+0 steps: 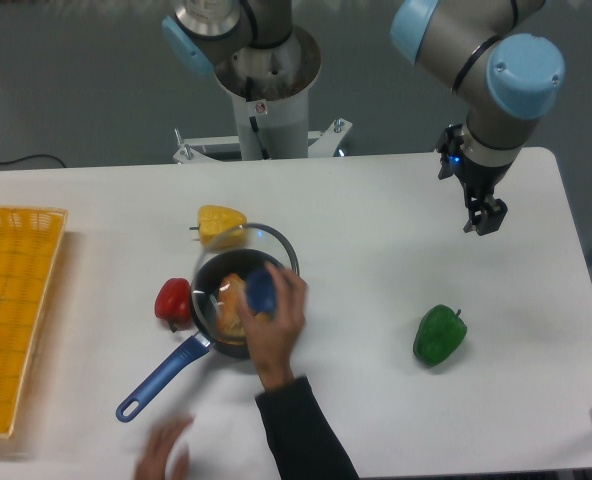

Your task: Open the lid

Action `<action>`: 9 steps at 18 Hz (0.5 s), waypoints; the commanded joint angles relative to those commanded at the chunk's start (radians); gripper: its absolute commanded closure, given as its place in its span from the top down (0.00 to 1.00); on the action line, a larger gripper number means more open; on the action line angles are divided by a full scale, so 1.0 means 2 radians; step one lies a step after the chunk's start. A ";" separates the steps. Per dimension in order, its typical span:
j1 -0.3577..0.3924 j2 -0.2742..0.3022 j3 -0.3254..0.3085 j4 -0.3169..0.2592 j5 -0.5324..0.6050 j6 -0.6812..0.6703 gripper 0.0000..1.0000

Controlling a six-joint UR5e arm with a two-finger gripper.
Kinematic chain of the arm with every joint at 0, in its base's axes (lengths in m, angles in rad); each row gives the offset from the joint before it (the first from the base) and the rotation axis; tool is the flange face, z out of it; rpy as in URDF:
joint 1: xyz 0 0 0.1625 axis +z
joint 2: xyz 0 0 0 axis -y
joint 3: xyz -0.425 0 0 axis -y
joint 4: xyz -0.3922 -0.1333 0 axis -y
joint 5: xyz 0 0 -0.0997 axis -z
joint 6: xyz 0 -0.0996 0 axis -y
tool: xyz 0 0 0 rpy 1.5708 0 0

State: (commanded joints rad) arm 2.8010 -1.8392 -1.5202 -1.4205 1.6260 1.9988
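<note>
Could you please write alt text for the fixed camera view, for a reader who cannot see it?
A person's hand grips the blue knob of the glass lid over a dark saucepan on a white table, while the robot's gripper hangs apart at the right. A yellow pepper, red pepper, green pepper and yellow basket surround them.

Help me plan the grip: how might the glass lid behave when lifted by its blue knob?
The lid looks rigid, probably fragile glass. A grip on the small knob could let it swing or tilt. A person's hand is on it now, the gripper far off.
</note>
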 joint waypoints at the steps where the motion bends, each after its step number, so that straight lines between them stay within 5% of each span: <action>1: 0.000 0.001 -0.005 0.002 0.000 0.002 1.00; 9: -0.001 0.015 -0.020 0.001 -0.002 0.004 1.00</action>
State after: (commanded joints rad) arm 2.7995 -1.8102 -1.5600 -1.4189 1.6215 2.0065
